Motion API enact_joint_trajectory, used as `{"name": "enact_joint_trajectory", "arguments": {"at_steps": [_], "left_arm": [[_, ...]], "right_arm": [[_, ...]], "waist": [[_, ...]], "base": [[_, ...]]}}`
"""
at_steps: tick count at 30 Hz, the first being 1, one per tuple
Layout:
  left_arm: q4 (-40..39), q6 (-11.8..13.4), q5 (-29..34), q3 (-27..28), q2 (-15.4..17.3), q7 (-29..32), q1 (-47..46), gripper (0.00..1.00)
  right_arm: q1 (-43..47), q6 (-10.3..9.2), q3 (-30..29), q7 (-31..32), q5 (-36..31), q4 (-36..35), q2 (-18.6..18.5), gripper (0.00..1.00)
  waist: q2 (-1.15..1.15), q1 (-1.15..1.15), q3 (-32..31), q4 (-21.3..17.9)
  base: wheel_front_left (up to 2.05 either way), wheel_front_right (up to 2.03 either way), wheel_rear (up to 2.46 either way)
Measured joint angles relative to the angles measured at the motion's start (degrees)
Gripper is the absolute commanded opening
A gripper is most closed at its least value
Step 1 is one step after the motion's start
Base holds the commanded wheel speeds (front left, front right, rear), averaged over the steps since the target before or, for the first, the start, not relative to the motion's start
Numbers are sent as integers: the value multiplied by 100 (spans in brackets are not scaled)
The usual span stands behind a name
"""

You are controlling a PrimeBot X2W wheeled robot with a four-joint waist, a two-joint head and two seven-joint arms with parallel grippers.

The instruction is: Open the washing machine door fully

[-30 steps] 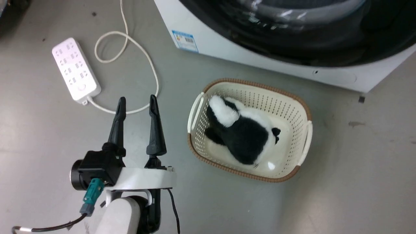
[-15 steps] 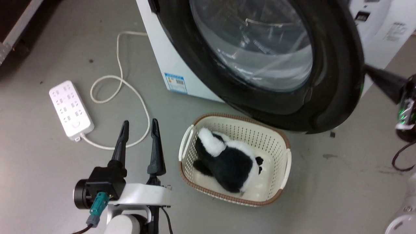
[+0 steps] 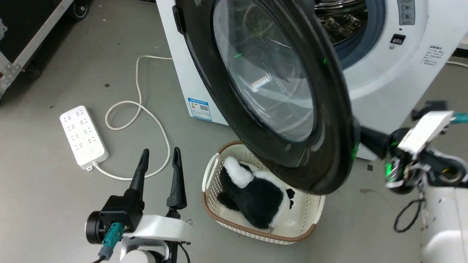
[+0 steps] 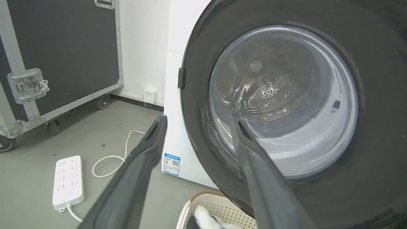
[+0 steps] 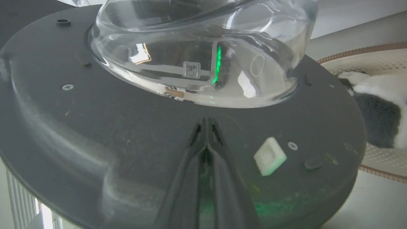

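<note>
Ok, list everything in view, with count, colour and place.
washing machine door: one, black with clear glass, partly open above basket
washing machine: one, white, behind door
drum: one, steel, inside machine
basket: one, cream, floor under door
plush toy: one, black-and-white, in basket
power strip: one, white, floor left
case: one, black, far left
left gripper: one, dark, jaws apart, left of basket
right gripper: one, dark, jaws closed, at door's inner face

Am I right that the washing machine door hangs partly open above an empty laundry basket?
Not quite: the head view shows a black-and-white plush toy lying in the laundry basket. The washing machine door does hang partly open above it.
</note>
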Motion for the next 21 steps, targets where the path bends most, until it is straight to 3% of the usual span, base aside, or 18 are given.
{"name": "enact_joint_trajectory", "arguments": {"at_steps": [14,21], "left_arm": [[265,-85,-10,-252,-1,0,289,100],[336,-82,-37,-379,-2,0,302,100]], "right_arm": [[1149,0,2469,-870,1842,-573,7,0],[1293,0,3036,-1251,2091,-742,15,0]], "waist": [[0,0,-244,211],[0,0,-266,256]], "base": [[0,0,0],[0,0,0]]}}
